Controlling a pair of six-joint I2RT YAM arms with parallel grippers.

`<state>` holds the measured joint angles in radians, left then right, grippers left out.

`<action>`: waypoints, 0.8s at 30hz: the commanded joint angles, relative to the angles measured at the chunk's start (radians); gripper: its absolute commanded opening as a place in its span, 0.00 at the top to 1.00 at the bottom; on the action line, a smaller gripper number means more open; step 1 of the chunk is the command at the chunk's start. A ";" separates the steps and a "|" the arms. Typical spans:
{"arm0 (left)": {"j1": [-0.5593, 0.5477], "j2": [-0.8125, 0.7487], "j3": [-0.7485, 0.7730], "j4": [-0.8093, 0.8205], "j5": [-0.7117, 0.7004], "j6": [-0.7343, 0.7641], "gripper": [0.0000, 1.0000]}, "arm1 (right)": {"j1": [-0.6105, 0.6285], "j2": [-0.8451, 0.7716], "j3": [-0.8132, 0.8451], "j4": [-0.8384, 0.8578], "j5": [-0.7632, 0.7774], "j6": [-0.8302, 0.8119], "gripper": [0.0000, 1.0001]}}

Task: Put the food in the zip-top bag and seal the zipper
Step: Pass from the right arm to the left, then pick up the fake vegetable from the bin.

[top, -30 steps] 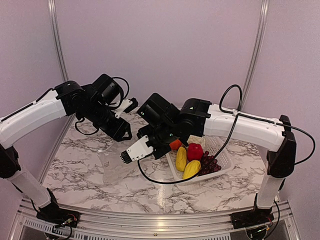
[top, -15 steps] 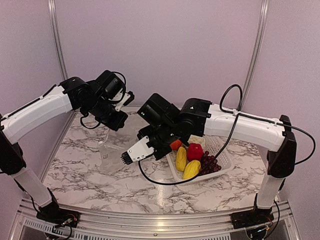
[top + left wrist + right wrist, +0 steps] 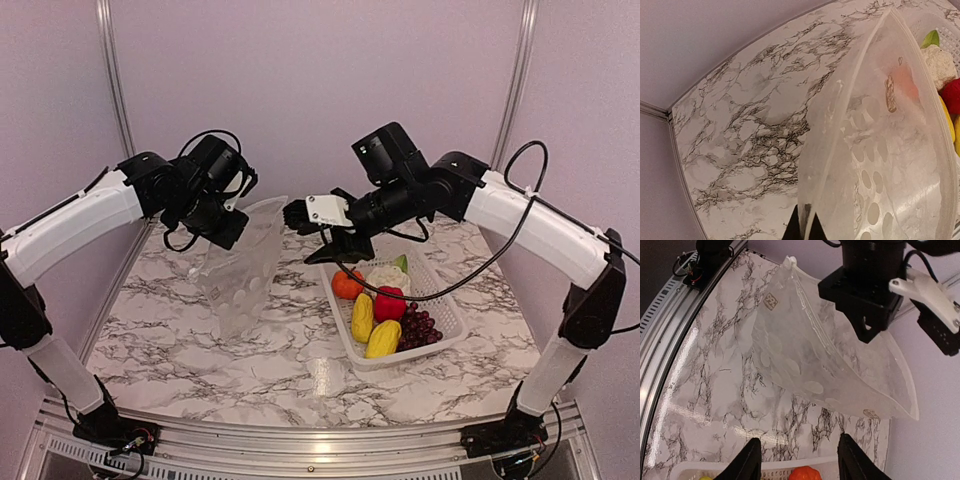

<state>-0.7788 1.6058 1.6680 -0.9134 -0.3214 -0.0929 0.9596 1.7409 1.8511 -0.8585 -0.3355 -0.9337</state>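
Observation:
My left gripper (image 3: 233, 226) is shut on the mouth edge of the clear white-dotted zip-top bag (image 3: 245, 272) and holds it hanging above the table. In the left wrist view my gripper (image 3: 803, 229) pinches the zipper strip (image 3: 839, 125), and the bag (image 3: 880, 160) gapes. My right gripper (image 3: 306, 224) is open and empty, beside the bag's upper right corner. In the right wrist view it (image 3: 800, 460) hovers over the pumpkin (image 3: 805, 474). The pumpkin (image 3: 346, 285), cauliflower (image 3: 385, 277), red piece (image 3: 390, 302), two yellow pieces (image 3: 362, 318) and grapes (image 3: 421, 326) lie in the basket.
The white perforated basket (image 3: 452, 332) stands on the marble table right of centre. Its rim also shows in the right wrist view (image 3: 715, 469). Metal frame posts rise at the back left (image 3: 115, 90) and back right (image 3: 512, 90).
My left gripper has shut on the bag's mouth edge and moved it a little up and back. My right arm has risen from low over the table and swung back to the bag's upper corner.

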 commanded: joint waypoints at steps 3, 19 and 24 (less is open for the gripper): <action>-0.008 -0.018 -0.012 0.032 -0.210 0.008 1.00 | -0.301 -0.153 -0.249 0.193 -0.202 0.242 0.39; -0.062 0.041 -0.201 0.259 -0.032 -0.066 1.00 | -0.496 -0.090 -0.594 0.220 0.018 0.374 0.20; -0.072 0.031 -0.208 0.274 -0.014 -0.085 1.00 | -0.497 -0.047 -0.591 0.217 0.025 0.375 0.12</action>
<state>-0.8421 1.6489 1.4662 -0.6819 -0.3691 -0.1490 0.4671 1.6619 1.2453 -0.6453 -0.3279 -0.5724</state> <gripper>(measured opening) 0.012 0.850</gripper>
